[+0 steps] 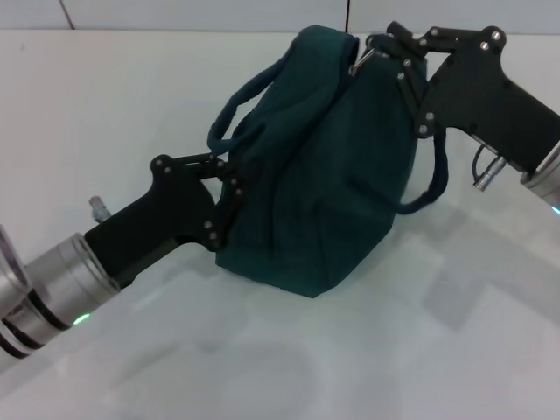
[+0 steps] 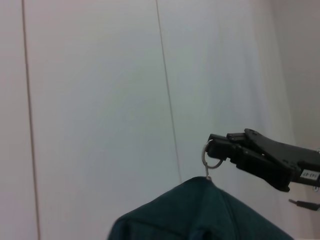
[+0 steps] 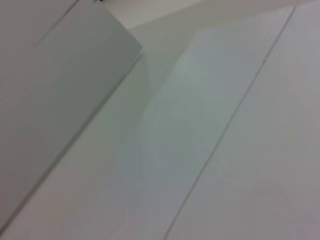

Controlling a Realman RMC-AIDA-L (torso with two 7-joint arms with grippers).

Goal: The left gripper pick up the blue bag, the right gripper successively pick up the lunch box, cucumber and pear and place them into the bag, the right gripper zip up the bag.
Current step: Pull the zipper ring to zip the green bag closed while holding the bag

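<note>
The left gripper (image 1: 229,194) reaches in low from the left, its fingers clamped on the near side of the blue bag (image 1: 328,175), which stands on the white table (image 1: 105,114). From the upper right, the right gripper (image 1: 378,51) pinches the bag's metal ring zipper pull (image 2: 211,156) at the top.

Glossy white table (image 1: 105,114) – soft reflections, pale panelled wall (image 2: 100,100) – thin vertical seams
</note>
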